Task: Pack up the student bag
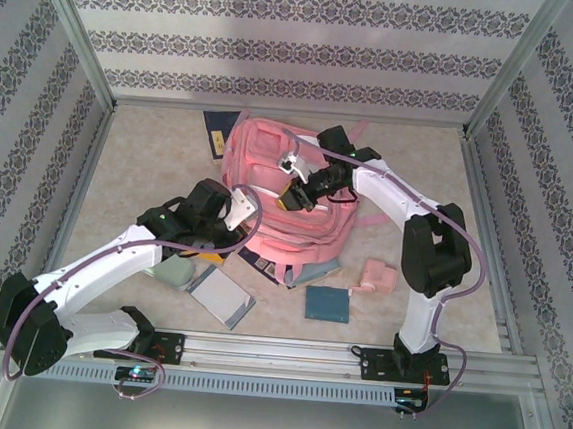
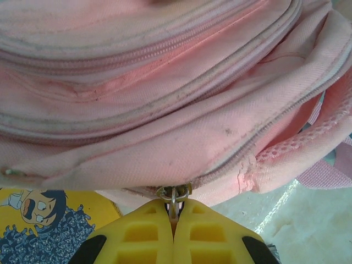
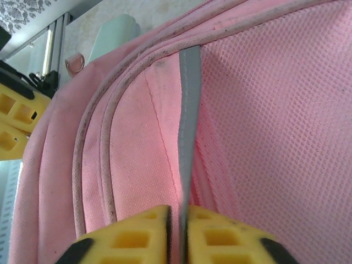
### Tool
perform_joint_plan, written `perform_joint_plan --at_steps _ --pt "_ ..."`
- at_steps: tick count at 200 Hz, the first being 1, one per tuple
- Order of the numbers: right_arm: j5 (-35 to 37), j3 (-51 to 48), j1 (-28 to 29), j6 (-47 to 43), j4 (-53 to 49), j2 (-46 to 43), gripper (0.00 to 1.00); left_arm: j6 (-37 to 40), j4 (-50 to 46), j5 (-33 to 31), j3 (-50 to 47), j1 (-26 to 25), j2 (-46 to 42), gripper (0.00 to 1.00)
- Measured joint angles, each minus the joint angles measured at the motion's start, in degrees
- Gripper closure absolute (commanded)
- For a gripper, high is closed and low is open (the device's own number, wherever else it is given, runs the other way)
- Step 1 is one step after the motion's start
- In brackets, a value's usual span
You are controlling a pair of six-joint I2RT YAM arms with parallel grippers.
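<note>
The student bag [image 1: 296,215], a big pink backpack, lies in the middle of the table. My left gripper [image 2: 174,206] is at its near left edge [image 1: 253,215], its yellow fingers shut on the metal zipper pull [image 2: 174,193] of one zip line. My right gripper [image 3: 184,212] reaches onto the top of the bag [image 1: 290,197] and is shut on a thin grey strip [image 3: 187,110] that runs between smooth pink fabric and pink mesh. What is inside the bag is hidden.
A yellow cartoon book [image 2: 38,220] lies under the bag's near edge. A dark blue book [image 1: 218,133] sits behind the bag. In front lie a grey notebook [image 1: 221,294], a blue book [image 1: 327,303], a mint-green item [image 1: 176,273] and a small pink box [image 1: 374,277].
</note>
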Motion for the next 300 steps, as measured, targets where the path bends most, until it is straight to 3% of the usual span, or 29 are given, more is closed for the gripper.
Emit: perform_joint_plan --at_steps 54,111,176,300 --pt "1.14 -0.02 1.09 0.37 0.83 0.04 1.00 1.03 -0.90 -0.94 0.00 0.00 0.76 1.00" --pt "6.69 3.74 1.86 21.94 6.08 1.14 1.00 1.01 -1.27 -1.92 0.39 1.55 0.79 1.00" --pt "11.69 7.28 4.00 34.07 7.13 2.82 1.00 -1.60 -2.16 -0.70 1.14 1.55 0.81 1.00" --pt "28.13 7.32 8.55 61.20 12.59 3.19 1.00 -9.11 -5.81 4.57 9.84 1.77 8.00 1.00"
